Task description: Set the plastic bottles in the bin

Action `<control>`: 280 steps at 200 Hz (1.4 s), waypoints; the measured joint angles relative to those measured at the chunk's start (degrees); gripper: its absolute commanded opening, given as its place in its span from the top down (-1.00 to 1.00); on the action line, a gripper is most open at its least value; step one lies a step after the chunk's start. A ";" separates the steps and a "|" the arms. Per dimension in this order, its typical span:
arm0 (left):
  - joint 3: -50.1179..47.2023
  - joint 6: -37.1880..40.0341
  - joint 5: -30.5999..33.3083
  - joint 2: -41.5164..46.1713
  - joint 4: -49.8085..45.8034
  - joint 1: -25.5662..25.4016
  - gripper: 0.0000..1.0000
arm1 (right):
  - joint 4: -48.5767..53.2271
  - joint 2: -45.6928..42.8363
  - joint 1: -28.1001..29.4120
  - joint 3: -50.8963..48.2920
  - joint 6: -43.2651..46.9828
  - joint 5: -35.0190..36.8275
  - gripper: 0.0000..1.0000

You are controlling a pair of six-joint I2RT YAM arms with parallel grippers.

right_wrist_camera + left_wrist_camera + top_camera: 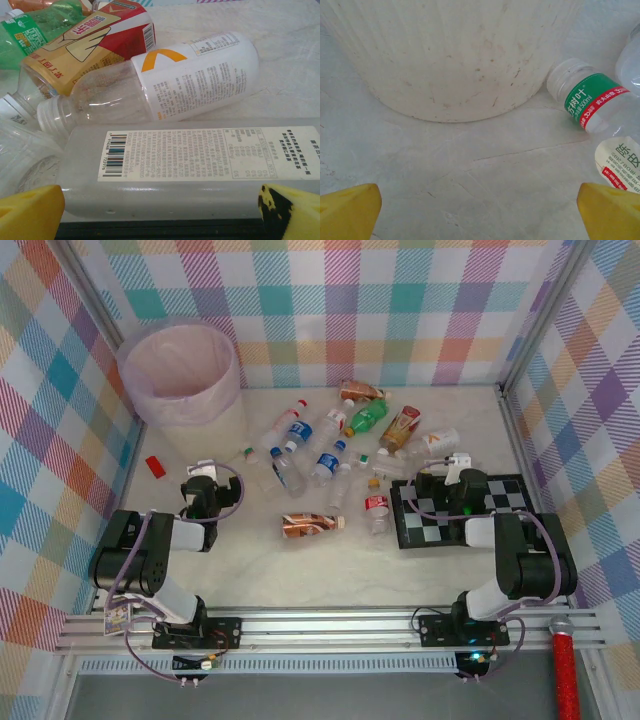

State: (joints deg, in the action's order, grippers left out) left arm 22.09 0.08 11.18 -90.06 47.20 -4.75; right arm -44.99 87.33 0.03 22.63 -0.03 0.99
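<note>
**Bottle clearing near its start: the bottles in view lie on the table, both grippers empty**

*Top external view.* The round, pale, translucent bin (190, 405), lined with a pinkish bag, stands at upper left. What shows of its inside is liner. About a dozen small plastic bottles (330, 445) lie scattered across the centre, among them a green bottle (368, 416) and, lower down, a brown-wrapped bottle (312, 525). The left gripper (200, 475) sits just below the bin. The right gripper (455, 462) sits at the right edge of the scatter.

*Left wrist view.* The left gripper's yellow fingertips (347, 210) stand wide apart at the lower corners, with bare table between them. The bin wall rises at the top of the frame. A clear bottle with a green-and-red label (590, 100) lies at right.

*Right wrist view.* The right gripper's jaws are likewise apart. A clear flat-sided bottle with a white barcode label (175, 170) lies crosswise just ahead, unclamped, and a white-labelled bottle (195, 75) lies behind it.

*Progress.* Judging by these views, no bottle has been binned and the whole set remains.
</note>
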 measured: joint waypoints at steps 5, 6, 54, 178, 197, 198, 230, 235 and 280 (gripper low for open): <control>0.00 0.00 0.00 0.00 0.00 0.00 -1.00 | 0.00 0.00 0.00 0.00 0.00 -0.02 -0.98; 0.00 0.02 0.00 0.00 0.00 0.00 -1.00 | 0.00 0.00 0.00 0.00 0.00 -0.02 -0.98; 0.00 0.02 0.00 0.00 0.00 0.00 -0.99 | 0.02 0.00 0.00 0.00 0.00 -0.02 -0.98; 0.26 0.02 -0.02 0.00 -0.02 0.00 -0.99 | 0.00 0.00 0.00 0.02 -0.04 -0.02 -0.98; 0.26 0.02 -0.02 0.00 -0.02 0.00 -0.99 | 0.00 0.00 0.00 0.02 -0.04 -0.04 -0.98; 0.26 0.02 -0.02 0.00 -0.02 0.00 -0.99 | 0.00 0.00 0.00 0.02 -0.04 -0.02 -0.98; 2.12 0.04 0.07 3.43 -6.64 0.00 -0.99 | 5.46 -2.82 0.00 1.44 -0.24 -0.17 -0.98; 2.64 0.04 0.26 4.85 -8.00 -0.09 -0.99 | 7.45 -4.48 0.00 1.97 -0.24 -0.24 -0.98; 10.82 -2.23 1.79 19.30 -23.76 -1.99 -0.99 | 31.67 -21.53 0.00 13.05 -1.68 1.09 -0.98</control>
State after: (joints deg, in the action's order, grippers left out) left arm 32.91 -2.15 12.97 -70.76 23.44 -6.74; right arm -13.32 65.80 0.03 35.68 -1.72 2.09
